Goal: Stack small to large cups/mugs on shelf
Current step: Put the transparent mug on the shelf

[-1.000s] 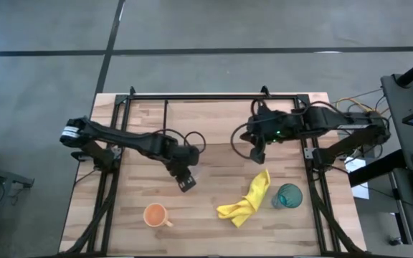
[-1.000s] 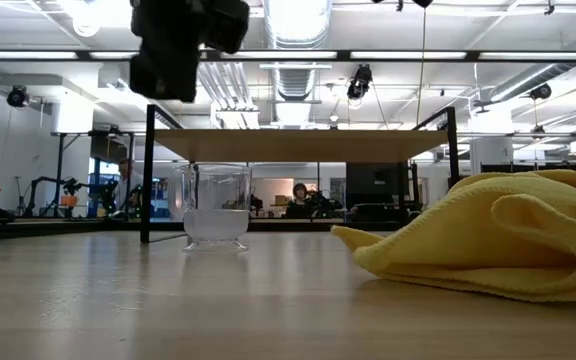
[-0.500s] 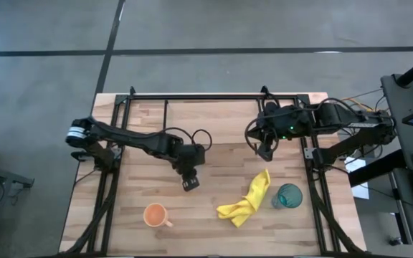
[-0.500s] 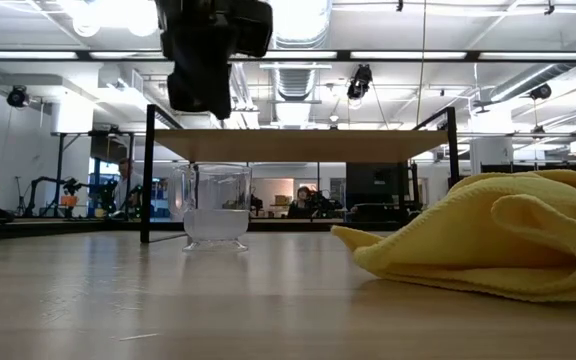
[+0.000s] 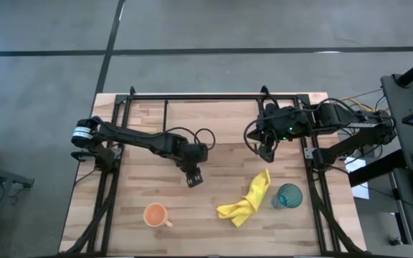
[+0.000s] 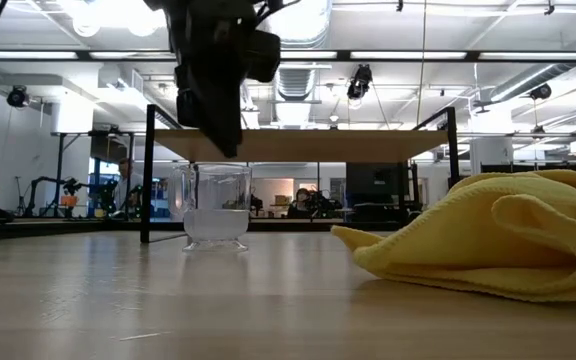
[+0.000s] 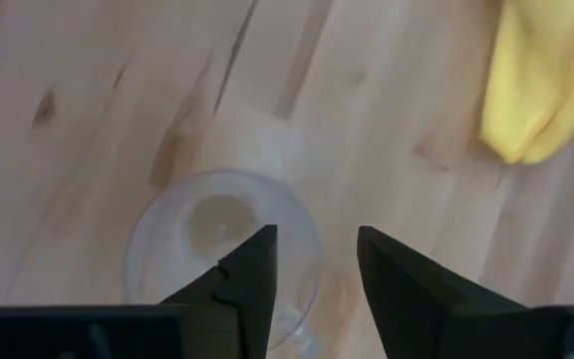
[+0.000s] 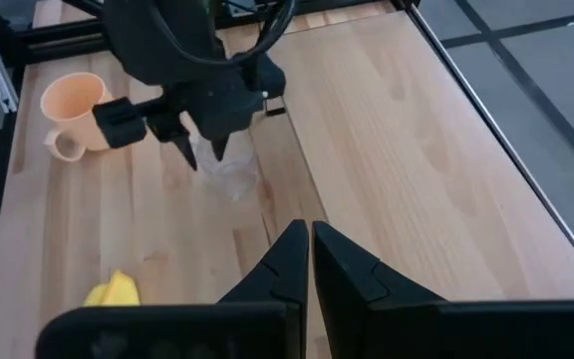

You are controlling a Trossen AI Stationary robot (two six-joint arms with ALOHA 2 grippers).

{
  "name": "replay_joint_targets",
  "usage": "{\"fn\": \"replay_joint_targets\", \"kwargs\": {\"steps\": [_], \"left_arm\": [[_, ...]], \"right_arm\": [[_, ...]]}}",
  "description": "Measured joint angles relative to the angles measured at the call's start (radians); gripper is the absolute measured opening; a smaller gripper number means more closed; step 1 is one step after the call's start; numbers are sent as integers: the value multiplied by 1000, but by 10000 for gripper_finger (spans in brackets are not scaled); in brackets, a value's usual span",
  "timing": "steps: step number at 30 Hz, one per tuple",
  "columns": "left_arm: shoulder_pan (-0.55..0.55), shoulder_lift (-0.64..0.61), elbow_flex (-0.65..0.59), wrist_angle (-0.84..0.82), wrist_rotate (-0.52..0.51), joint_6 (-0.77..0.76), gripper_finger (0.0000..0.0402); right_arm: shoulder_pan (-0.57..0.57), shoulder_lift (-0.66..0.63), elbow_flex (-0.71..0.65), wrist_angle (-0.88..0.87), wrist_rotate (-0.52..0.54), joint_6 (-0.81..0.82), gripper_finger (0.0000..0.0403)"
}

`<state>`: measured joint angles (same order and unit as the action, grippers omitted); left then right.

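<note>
A small clear glass cup [image 6: 213,207] stands upright on its base on the table, in front of the shelf [image 6: 298,145]. My left gripper [image 7: 317,264] hovers open just above the glass cup [image 7: 217,249], fingers pointing down and touching nothing; one finger is over the rim and the other is outside it. An orange mug [image 5: 155,214] stands near the front left. The teal tumbler [image 5: 287,196] stands at the front right. My right gripper [image 8: 309,261] is shut and holds nothing, above the table's right half [image 5: 264,152].
A crumpled yellow cloth [image 5: 248,201] lies between the mug and the tumbler, close to the low camera [image 6: 498,245]. The shelf's black posts [image 6: 149,175] stand just behind the glass cup. Black frame rails run along both table sides [image 5: 110,186].
My left gripper has moved toward the table's right edge and come down over the glass cup, its fingers now pointing down just above the rim. My right gripper has shifted slightly toward the right edge. The cup has stayed in place.
</note>
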<state>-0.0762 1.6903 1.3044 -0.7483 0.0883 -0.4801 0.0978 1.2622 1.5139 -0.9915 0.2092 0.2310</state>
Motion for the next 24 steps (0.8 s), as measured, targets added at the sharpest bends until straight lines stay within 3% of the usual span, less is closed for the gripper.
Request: {"fn": "replay_joint_targets", "kwargs": {"steps": [18,24], "left_arm": [[0,96,1,-40,33,-1,126],[0,96,1,-38,33,17,84]], "right_arm": [[0,2,-3,-3,0,19,13],[0,2,-3,-3,0,19,13]]}}
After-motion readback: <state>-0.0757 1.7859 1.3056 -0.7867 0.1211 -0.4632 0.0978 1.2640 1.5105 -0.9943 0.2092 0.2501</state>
